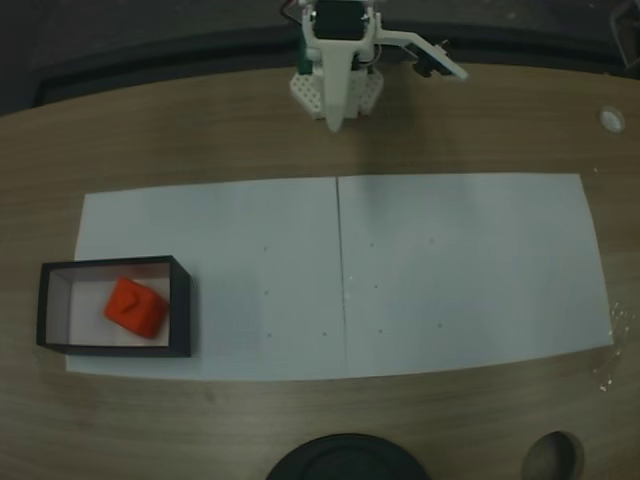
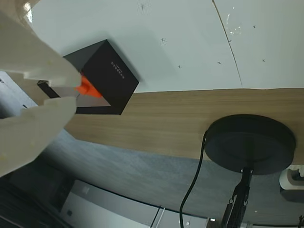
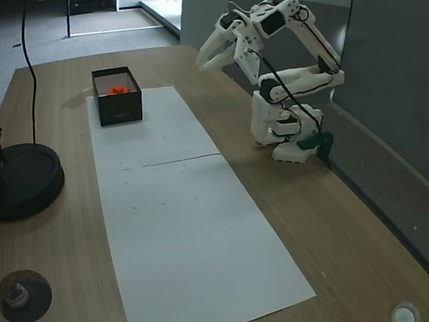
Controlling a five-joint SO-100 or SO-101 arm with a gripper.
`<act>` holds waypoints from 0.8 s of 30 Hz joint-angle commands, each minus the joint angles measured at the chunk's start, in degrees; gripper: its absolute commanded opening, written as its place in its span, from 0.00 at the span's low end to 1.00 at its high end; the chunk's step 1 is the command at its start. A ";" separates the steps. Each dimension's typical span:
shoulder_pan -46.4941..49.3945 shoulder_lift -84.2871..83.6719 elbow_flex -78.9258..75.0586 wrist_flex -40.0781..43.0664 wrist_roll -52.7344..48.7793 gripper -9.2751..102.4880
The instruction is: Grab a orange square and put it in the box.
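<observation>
The small bright orange-red cube with rounded edges (image 1: 135, 307) lay inside the low rectangular box with thin black walls and a pale white bottom (image 1: 181, 310), resting on that bottom, turned askew to the walls and nearer the wall on the right in a fixed view, with a shallow notch showing on its top face. The box stood upright at the left end of the white paper sheet on the wooden bench, its long sides roughly parallel to the paper's edge.
</observation>
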 commanded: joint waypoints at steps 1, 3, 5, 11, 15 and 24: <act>0.26 1.93 0.35 -0.97 0.00 0.08; 0.44 3.96 1.41 -0.97 0.00 0.09; 0.44 6.33 2.46 -0.97 0.00 0.09; 0.44 15.82 4.92 -1.05 0.00 0.09; 0.35 21.80 6.59 -1.05 0.00 0.09; 0.35 27.95 10.72 -1.05 0.09 0.09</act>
